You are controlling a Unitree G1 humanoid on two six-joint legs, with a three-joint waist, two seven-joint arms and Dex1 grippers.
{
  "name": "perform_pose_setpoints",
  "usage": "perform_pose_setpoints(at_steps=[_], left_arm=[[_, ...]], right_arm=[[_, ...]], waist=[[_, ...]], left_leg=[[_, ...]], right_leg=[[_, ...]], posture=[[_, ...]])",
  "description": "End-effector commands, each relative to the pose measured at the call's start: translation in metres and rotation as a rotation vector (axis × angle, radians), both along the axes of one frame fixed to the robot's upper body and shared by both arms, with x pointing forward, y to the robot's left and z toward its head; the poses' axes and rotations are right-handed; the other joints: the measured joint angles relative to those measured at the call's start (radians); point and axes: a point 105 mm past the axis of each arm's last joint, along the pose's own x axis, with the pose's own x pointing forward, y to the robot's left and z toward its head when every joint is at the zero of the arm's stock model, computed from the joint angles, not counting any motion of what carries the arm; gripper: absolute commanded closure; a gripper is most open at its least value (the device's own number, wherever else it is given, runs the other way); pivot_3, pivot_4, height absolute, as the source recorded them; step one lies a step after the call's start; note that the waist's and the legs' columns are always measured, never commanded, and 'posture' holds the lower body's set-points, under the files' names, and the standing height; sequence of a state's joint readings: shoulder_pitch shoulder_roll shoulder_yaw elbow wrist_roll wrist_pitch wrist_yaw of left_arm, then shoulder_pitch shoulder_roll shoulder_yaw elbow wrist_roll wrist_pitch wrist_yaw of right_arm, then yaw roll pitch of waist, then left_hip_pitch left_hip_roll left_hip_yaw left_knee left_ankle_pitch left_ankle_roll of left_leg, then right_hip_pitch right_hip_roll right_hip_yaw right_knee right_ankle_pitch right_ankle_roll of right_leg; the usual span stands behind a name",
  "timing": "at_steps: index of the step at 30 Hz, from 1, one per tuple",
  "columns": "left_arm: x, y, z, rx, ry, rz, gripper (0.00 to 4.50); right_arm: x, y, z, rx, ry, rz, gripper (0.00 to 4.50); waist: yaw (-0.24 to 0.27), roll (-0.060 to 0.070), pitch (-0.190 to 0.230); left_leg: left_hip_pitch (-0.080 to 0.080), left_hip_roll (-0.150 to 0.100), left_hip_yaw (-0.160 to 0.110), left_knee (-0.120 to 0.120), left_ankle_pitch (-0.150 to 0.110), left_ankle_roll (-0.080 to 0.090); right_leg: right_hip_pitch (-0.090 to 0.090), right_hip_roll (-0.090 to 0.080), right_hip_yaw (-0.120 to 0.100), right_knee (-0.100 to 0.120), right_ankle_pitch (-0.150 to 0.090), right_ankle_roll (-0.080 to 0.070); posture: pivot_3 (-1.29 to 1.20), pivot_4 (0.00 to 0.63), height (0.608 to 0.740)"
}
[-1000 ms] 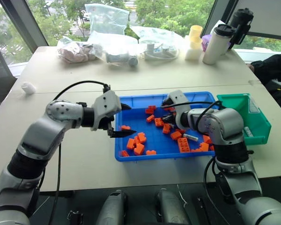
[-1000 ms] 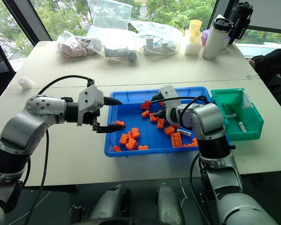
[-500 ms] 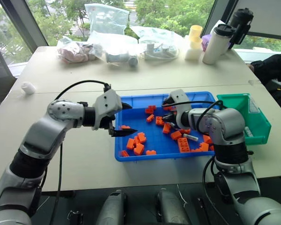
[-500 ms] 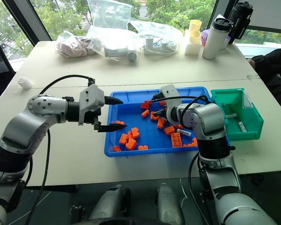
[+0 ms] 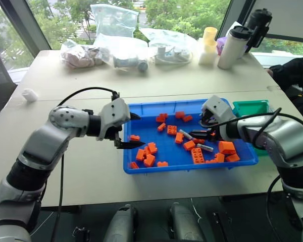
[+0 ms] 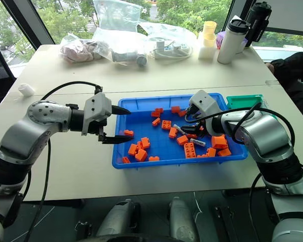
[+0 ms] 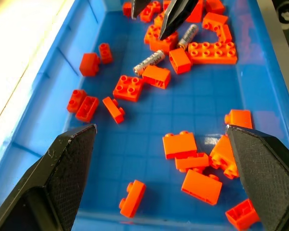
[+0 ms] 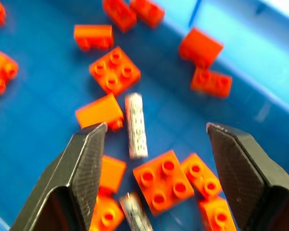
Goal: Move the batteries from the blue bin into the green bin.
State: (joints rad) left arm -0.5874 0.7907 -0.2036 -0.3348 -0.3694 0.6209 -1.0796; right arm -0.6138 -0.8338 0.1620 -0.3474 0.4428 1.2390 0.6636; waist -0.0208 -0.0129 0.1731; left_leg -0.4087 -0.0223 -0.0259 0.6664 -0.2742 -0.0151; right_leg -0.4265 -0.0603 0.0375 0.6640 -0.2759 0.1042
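Note:
The blue bin lies mid-table, strewn with orange toy bricks. Two silver batteries rest among the bricks in its right half. My right gripper hangs open just above them, and the battery lies on the bin floor below its fingertips. A second battery lies closer to the wrist. My left gripper is open and empty over the bin's left end. The green bin stands right of the blue bin, mostly hidden behind my right forearm.
Plastic bags, a white bottle, a dark flask and a yellow cup crowd the table's far side. A small white object sits at the left. A person's dark sleeve shows at the right edge.
My right gripper has opened and drawn right and up, still over the bricks; its forearm now covers most of the green bin. The left arm stayed in place.

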Motion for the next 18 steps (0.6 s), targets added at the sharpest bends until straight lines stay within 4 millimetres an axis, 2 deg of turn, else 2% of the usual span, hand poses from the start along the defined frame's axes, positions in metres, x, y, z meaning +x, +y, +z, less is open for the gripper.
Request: perform_pose_setpoints(at_steps=[1, 9, 18], left_arm=[[-0.002, -0.003, 0.008, 0.007, -0.046, -0.024, 0.0], [-0.002, -0.002, 0.008, 0.005, -0.046, -0.015, 0.0], [-0.003, -0.001, 0.009, -0.006, -0.049, -0.003, 0.0]], right_arm=[[0.001, 0.01, 0.005, -0.018, -0.05, 0.095, 1.11], [0.009, 0.017, -0.011, -0.077, -0.042, 0.163, 1.11], [0.019, 0.007, -0.027, -0.113, -0.002, 0.17, 1.11]], waist=[[0.0, 0.0, 0.0], [0.007, 0.0, 0.0], [0.007, 0.0, 0.0]], left_leg=[[0.0, 0.001, 0.0, 0.0, 0.0, 0.0], [0.0, 0.0, 0.0, 0.0, 0.0, 0.0], [0.0, 0.0, 0.0, 0.0, 0.0, 0.0]], right_leg=[[0.0, 0.001, 0.0, 0.0, 0.0, 0.0], [0.0, 0.0, 0.0, 0.0, 0.0, 0.0], [0.0, 0.0, 0.0, 0.0, 0.0, 0.0]], posture=[[0.0, 0.15, 0.74], [0.0, 0.15, 0.74], [0.0, 0.15, 0.74]])
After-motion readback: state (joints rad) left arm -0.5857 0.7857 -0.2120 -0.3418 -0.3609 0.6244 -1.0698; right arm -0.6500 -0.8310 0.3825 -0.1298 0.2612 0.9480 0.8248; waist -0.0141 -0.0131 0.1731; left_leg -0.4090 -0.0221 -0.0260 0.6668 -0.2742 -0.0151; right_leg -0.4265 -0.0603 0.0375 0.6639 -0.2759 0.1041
